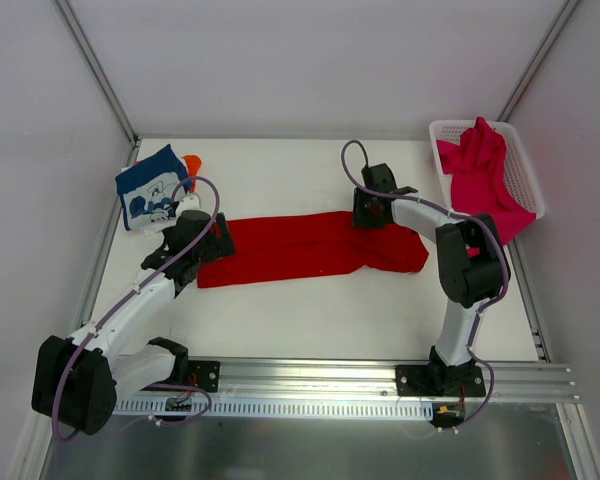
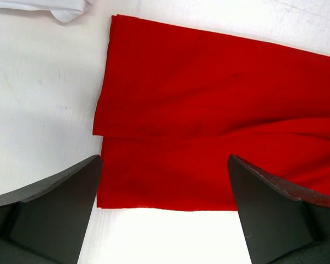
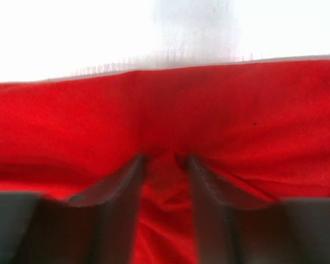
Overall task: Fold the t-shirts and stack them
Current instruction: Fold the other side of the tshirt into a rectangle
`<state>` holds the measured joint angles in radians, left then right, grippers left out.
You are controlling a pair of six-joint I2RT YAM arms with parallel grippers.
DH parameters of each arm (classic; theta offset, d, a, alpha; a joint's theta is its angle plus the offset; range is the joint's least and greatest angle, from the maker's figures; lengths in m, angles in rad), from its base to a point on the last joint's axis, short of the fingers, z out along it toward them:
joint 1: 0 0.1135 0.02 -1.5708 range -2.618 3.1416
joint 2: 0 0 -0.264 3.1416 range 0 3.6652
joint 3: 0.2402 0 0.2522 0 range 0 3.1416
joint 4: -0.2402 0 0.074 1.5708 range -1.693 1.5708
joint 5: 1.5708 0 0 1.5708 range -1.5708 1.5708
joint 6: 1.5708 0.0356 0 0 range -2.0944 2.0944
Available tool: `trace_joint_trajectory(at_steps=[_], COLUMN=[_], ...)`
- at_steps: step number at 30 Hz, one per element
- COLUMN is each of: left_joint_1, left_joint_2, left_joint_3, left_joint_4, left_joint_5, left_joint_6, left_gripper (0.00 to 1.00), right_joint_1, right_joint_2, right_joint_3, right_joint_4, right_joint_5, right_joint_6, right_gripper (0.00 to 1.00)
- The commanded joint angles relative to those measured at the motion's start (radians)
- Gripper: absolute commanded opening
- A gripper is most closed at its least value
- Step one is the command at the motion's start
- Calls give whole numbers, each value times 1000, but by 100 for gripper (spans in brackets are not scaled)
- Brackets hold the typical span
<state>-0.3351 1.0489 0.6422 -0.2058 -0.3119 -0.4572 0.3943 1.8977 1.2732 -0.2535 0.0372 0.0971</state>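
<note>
The red t-shirt [image 1: 310,250] lies in the middle of the table [image 1: 310,330], already folded along its length into a long flat band that runs from left to right. In the left wrist view its left end shows two layers, one on the other, with quite straight edges.

The right gripper [image 3: 165,158] is down on the far edge of this band, toward its right end. Its two fingers stand close together and a small ridge of red cloth rises between them, so I judge that it is gripping the shirt there through the layers. This is a sensible place to hold if the right end is to be carried over to the left.

The left gripper [image 2: 164,162] hangs over the left end of the band with its fingers wide apart and nothing between them. It seems to wait there, perhaps to press this end down so the cloth does not slide during the fold.

The navy t-shirt [image 1: 152,187] with the white print rests folded at the far left corner, and a bit of the orange t-shirt [image 1: 191,162] shows just behind it. This looks like the stack. The magenta-pink t-shirt [image 1: 480,175] is not folded yet: it lies crumpled in the white mesh basket [image 1: 528,165] at the far right and hangs over its near rim.
</note>
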Motion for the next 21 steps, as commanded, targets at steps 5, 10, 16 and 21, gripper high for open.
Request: trace_joint_trajectory(at_steps=[5,10,16,21], left_joint_1=[-19,-27,-35,-36], left_joint_2=[46,62,50,22], left_joint_3=[11,13,14,13], left_joint_4=[43,49,49,49], left_joint_5=[-7,-6,-3,11], left_joint_6=[2,0,-1,-5], left_gripper=[99,99,99,99], right_joint_1=[-5,-3,0,26], right_joint_2=[-5,-25,-93,-186], right_joint_3=[26,9,-29,-80], right_joint_4=[28,3,-38,-89], right_joint_5=[10,44,88,128], right_joint_6=[4,4,1,21], right_gripper=[5,3,1,0])
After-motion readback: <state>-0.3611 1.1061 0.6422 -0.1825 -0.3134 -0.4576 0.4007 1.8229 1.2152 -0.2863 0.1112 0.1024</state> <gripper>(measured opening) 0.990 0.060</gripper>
